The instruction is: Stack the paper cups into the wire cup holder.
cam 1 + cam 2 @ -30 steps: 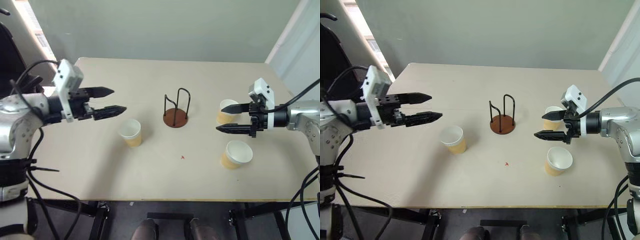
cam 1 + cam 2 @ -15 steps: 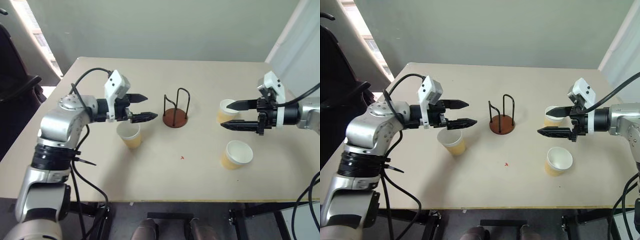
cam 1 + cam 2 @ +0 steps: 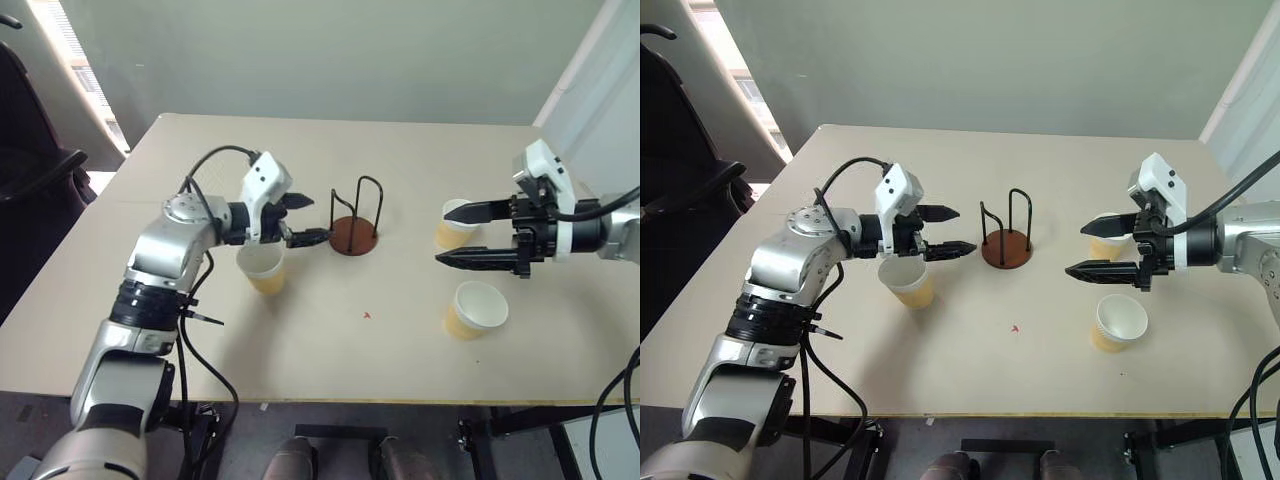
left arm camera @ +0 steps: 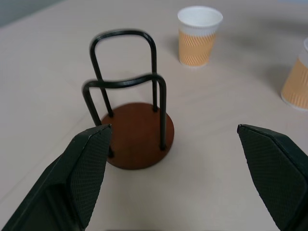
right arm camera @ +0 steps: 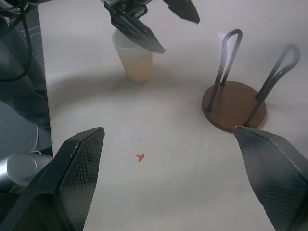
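Observation:
The wire cup holder (image 3: 352,236), black loops on a reddish-brown disc, stands empty mid-table. Just left of it my left gripper (image 3: 318,218) hovers open and empty, pointing at the holder (image 4: 137,137), with one paper cup (image 3: 262,270) upright right under its fingers (image 4: 82,168). To the right my right gripper (image 3: 443,237) is open and empty above the table, facing the holder (image 5: 236,103). A second paper cup (image 3: 452,228) stands partly behind its upper finger. A third paper cup (image 3: 475,308) stands nearer the front edge, below that gripper.
A small red mark (image 3: 366,315) lies on the beige table (image 3: 330,350) in front of the holder. A dark chair (image 3: 30,150) stands beyond the table's left edge. A wall runs behind the far edge.
My left arm has swung in to the right and down, from the table's left side to just beside the holder, over the near cup. The right gripper has stayed about where it was.

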Robot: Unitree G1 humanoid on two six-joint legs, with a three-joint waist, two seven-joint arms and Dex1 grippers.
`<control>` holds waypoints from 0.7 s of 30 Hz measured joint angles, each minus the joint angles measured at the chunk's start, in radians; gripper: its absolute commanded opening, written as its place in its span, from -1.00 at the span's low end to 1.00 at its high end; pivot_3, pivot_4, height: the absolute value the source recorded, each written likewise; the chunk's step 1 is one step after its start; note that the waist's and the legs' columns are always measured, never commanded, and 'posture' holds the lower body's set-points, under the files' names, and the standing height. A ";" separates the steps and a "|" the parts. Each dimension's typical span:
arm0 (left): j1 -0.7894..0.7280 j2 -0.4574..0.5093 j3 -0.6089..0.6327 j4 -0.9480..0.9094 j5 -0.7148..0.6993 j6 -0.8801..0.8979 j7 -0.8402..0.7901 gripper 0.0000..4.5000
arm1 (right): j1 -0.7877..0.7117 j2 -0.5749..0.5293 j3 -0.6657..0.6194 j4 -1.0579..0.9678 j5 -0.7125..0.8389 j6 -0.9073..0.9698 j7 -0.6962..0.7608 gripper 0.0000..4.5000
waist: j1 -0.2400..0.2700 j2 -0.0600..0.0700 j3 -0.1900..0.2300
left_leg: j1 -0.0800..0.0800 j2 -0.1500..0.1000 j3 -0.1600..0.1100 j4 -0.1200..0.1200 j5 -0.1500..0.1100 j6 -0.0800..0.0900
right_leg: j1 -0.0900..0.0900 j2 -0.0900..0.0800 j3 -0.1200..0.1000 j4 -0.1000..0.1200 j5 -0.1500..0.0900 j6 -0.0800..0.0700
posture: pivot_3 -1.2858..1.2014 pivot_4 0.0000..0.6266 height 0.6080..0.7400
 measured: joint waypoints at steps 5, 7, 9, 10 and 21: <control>-0.048 -0.034 -0.001 0.084 0.041 -0.001 0.023 0.99 | -0.001 -0.002 -0.001 -0.001 0.012 0.001 -0.004 1.00 | 0.001 0.000 0.000 | 0.000 0.000 0.000 0.001 0.000 0.000 | 0.000 0.000 0.000 0.000 0.000 0.001 | 0.03 -0.52 1.00; -0.067 -0.070 -0.002 0.123 0.057 -0.004 0.042 0.99 | -0.001 -0.002 -0.005 -0.013 0.031 0.000 -0.002 1.00 | 0.005 0.000 0.000 | -0.001 0.000 0.000 0.002 0.000 0.001 | 0.000 0.000 0.000 0.000 0.000 0.002 | 0.03 -0.52 1.00; -0.075 -0.087 -0.009 0.149 0.070 -0.004 0.042 0.99 | -0.001 -0.003 -0.006 -0.036 0.049 -0.001 0.001 1.00 | 0.004 0.000 0.000 | -0.001 0.000 0.000 0.003 0.000 0.001 | 0.000 0.000 0.000 0.000 0.000 0.002 | 0.03 -0.52 1.00; -0.080 -0.092 -0.012 0.157 0.071 -0.004 0.040 0.99 | -0.001 -0.003 -0.006 -0.046 0.056 -0.001 0.001 1.00 | 0.004 0.000 0.000 | -0.001 0.000 0.000 0.003 0.000 0.001 | 0.000 0.000 0.000 0.000 0.000 0.003 | 0.03 -0.52 1.00; -0.171 -0.160 -0.049 0.313 0.135 -0.035 -0.001 0.99 | -0.001 -0.019 -0.008 -0.073 0.092 -0.001 -0.009 1.00 | 0.007 0.000 0.000 | -0.003 -0.001 0.000 0.008 -0.002 0.004 | 0.001 0.000 0.001 -0.001 0.000 0.005 | 0.03 -0.52 1.00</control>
